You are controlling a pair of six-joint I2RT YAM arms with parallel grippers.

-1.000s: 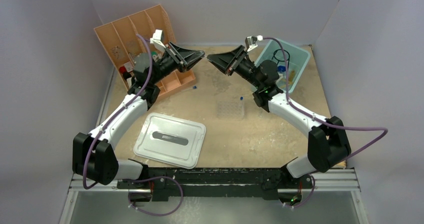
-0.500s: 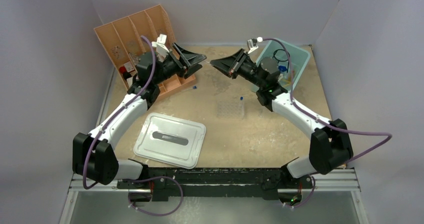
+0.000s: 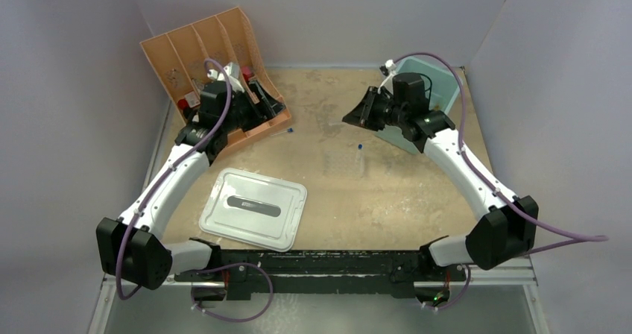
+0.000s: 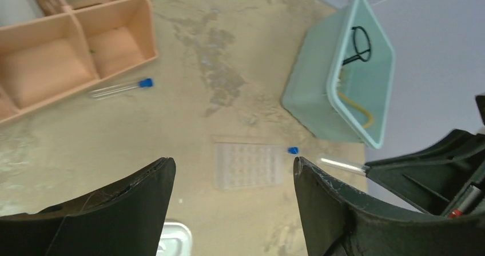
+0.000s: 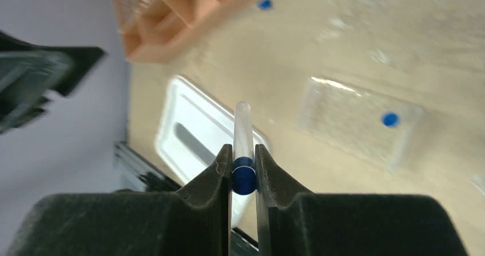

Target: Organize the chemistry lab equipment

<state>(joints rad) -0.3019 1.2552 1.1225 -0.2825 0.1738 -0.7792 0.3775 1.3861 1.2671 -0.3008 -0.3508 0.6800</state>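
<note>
1. Top external view: nearest the arm bases, a pale grey-white lid (image 3: 253, 209) with a dark handle slot is laid flat on the counter (image 3: 417, 192). It is placed to the near left of the clear tube rack (image 3: 344, 161), well apart from it.
2. The rack itself is set flat near the middle of the counter, and a blue cap (image 3: 359, 146) is seen at its far right corner.
3. Just beyond the rack on its right, the right hand (image 5: 243, 150) is held above the counter, between the rack and a teal bin (image 3: 436, 80).
4. In the right wrist view its fingers (image 5: 217, 173) are pinched narrow on a blue-capped tube (image 5: 242, 124). The tube is gripped at the cap end, with the clear rounded end pointed outward.
5. Beyond the rack on its left, a loose tube (image 4: 120, 87), also blue-capped, is laid on the counter just beside the near wall of the peach slotted organizer (image 3: 201, 51).
6. The left hand (image 4: 233, 163) is spread wide, with nothing held between its fingers. In the top view it is positioned over the organizer corner nearest the rack.
7. Farthest from the rack on its right, a black wire ring (image 4: 360, 42) and an amber rubber hose (image 4: 357, 108) are seen inside the bin.
</note>
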